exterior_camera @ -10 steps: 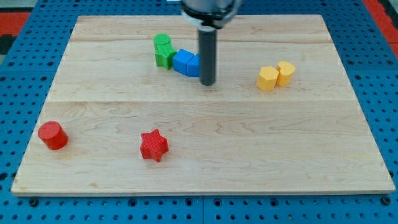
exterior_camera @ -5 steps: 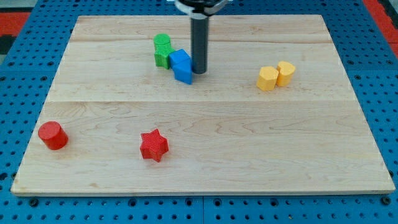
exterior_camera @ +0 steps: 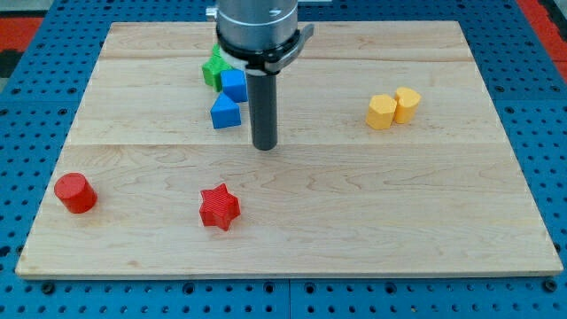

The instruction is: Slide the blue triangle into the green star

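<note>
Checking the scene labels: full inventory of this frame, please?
green star: 1, green, upper middle of the board, partly hidden behind the arm, touching the blue block
blue block: 1, blue, just below-right of the green star, shape unclear
blue triangle: 1, blue, right below the blue block
yellow blocks: 2, yellow, side by side at the view's right
red star: 1, red, lower middle
red cylinder: 1, red, lower left
board: 1, pale wood, on a blue pegboard
my tip: 1, dark rod, below-right of the blue triangle, apart from it
</note>
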`<state>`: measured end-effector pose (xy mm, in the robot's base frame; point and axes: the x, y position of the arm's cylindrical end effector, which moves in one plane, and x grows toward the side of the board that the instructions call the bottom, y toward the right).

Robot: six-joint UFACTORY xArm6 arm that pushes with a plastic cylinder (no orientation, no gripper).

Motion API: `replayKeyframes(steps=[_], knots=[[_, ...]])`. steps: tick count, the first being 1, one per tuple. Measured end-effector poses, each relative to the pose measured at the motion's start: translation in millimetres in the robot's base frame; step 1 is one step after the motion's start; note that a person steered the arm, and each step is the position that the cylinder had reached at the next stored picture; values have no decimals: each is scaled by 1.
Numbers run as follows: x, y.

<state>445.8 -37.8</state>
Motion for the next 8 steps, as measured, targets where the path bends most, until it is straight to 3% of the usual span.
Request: replayKeyframes(steps=[2, 5, 6, 8], knots=[[-38, -61], [-52, -78], [-44, -80], [-28, -32]])
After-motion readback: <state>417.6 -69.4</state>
